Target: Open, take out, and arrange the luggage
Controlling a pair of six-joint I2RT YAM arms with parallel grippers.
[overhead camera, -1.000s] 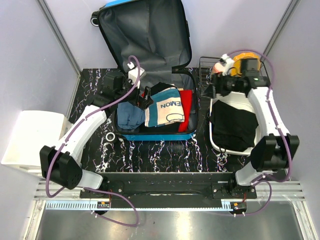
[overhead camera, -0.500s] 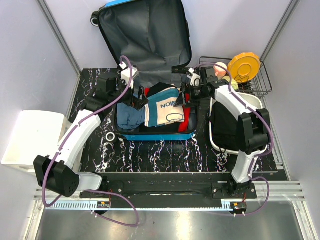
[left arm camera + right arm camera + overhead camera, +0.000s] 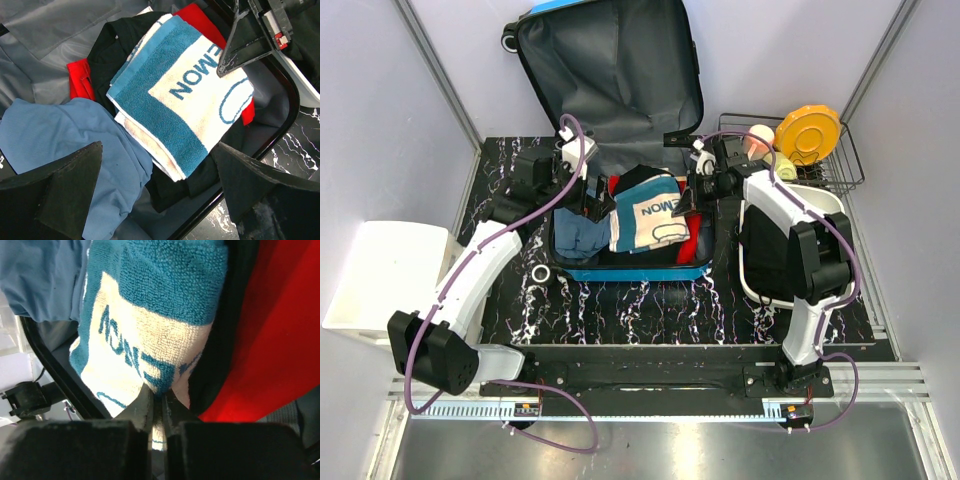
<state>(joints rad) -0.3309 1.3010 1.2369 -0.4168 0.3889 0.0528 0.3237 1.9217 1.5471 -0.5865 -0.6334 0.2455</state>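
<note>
The blue luggage (image 3: 630,272) lies open, its grey-lined lid (image 3: 610,70) leaning on the back wall. Inside lies a folded teal-and-white towel (image 3: 648,215) on black and red clothes (image 3: 692,218), with a light blue garment (image 3: 578,228) to its left. My right gripper (image 3: 685,198) is shut on the towel's right edge; the right wrist view shows the towel (image 3: 145,340) pinched between the jaws of that gripper (image 3: 157,392). My left gripper (image 3: 598,200) hovers open over the towel's left edge. In the left wrist view it (image 3: 157,160) holds nothing above the towel (image 3: 190,95).
A wire basket (image 3: 840,170) at the back right holds a yellow disc (image 3: 808,130) and a small pink toy (image 3: 760,135). A white bin (image 3: 828,205) with black cloth stands right of the luggage. Another white bin (image 3: 390,275) stands off the table's left edge.
My right arm swung from the wire basket over to the luggage, and its jaws closed on the towel's edge. The left gripper shifted slightly and stayed open.
</note>
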